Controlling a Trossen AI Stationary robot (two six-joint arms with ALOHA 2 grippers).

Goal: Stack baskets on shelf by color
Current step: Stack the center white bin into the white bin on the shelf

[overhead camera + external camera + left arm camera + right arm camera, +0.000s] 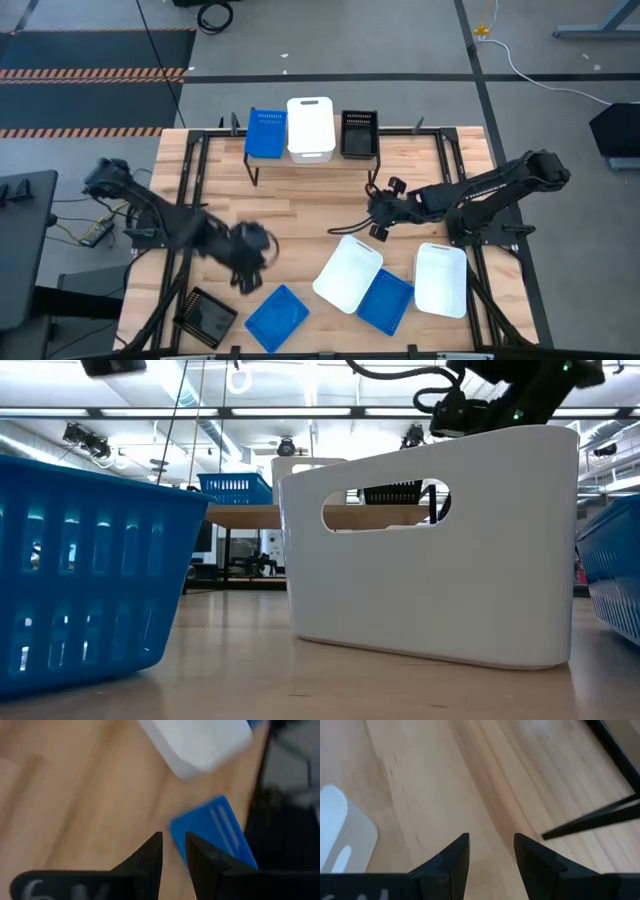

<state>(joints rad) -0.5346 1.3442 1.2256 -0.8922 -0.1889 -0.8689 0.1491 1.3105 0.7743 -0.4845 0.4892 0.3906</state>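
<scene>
The shelf (312, 163) at the table's far side carries one blue basket (265, 132), one white basket (310, 127) and one black basket (359, 133), side by side. On the tabletop near the front lie a black basket (205, 315), a blue basket (277, 318), a white basket (348, 272), a second blue basket (386, 300) and a second white basket (440, 279). My left gripper (245, 268) hovers just beyond the front blue basket (215, 830), open by a narrow gap and empty. My right gripper (378, 215) hangs open and empty over bare wood, beyond the middle white basket (340, 835).
Black frame rails run along the table's left and right sides (190, 200). A thin black shelf leg (600, 820) crosses the right wrist view. In the low view the white basket (430, 550) stands in front of the shelf (250, 515). Bare wood lies between the shelf and the front baskets.
</scene>
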